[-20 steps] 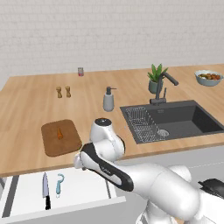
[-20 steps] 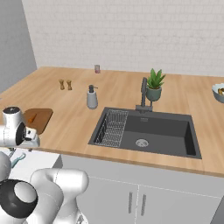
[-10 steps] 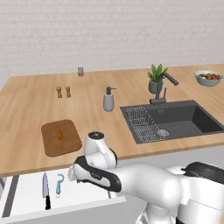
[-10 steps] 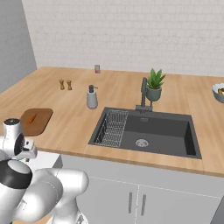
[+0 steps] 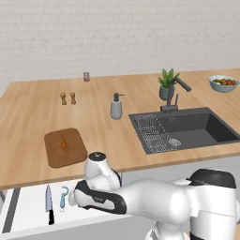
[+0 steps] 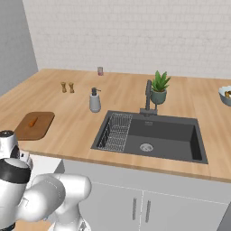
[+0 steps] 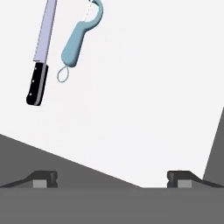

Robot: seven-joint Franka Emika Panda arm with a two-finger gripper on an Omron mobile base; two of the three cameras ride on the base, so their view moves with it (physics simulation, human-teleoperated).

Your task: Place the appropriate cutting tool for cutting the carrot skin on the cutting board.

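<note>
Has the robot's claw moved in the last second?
Yes. The claw has swung down from the countertop into the open drawer, toward the peeler.

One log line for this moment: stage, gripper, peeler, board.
stage: reaching into drawer | gripper: open, empty | peeler: beside knife, untouched | board: carrot on it

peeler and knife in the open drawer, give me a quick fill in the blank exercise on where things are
1. The light-blue peeler lies beside the black-handled ____ in the white drawer.
2. The small orange carrot rests on the ____.
3. The gripper above the drawer has its jaws ____, holding nothing.
4. The soap dispenser stands on the counter between the cutting board and the ____.

Missing words: knife; cutting board; open; sink
</note>
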